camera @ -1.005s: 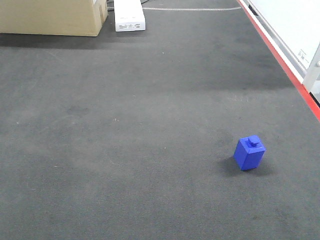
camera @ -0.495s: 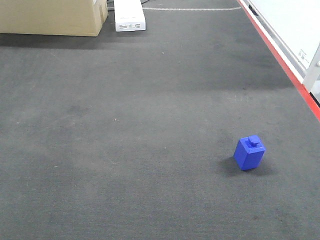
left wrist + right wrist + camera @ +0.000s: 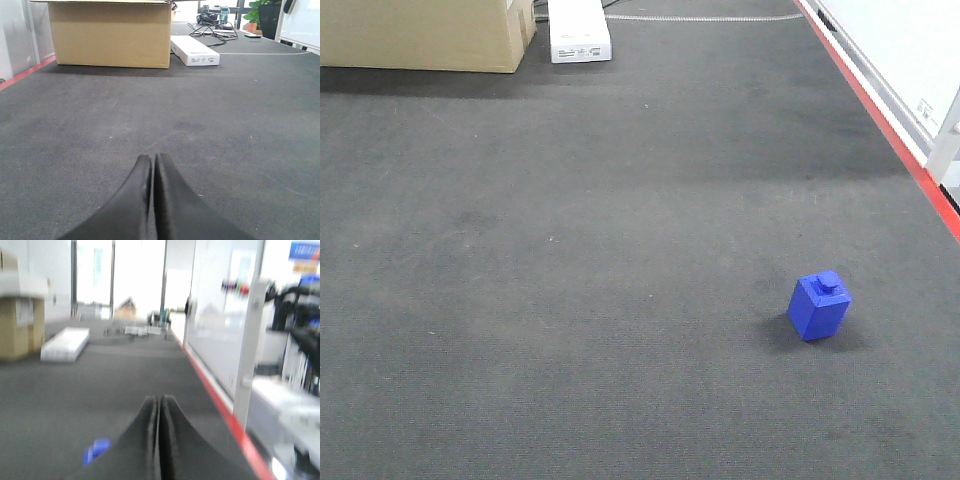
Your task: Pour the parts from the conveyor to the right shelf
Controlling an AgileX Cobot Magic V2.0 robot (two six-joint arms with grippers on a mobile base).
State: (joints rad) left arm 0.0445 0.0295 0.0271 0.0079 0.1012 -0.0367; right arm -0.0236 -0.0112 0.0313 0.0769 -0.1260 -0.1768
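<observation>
Far back at left, large brown cardboard box (image 3: 420, 35), contents hidden; just beside it, flat white rectangular carton (image 3: 579, 30). Nearer, upright on dark grey carpet-like surface (image 3: 570, 300), small bright-blue plastic block with square stud (image 3: 819, 306), toward red edge strip (image 3: 880, 130). Pressed closed, empty: left black tool (image 3: 152, 167) and right black tool (image 3: 160, 407), the latter view blurred, block low to its left.
</observation>
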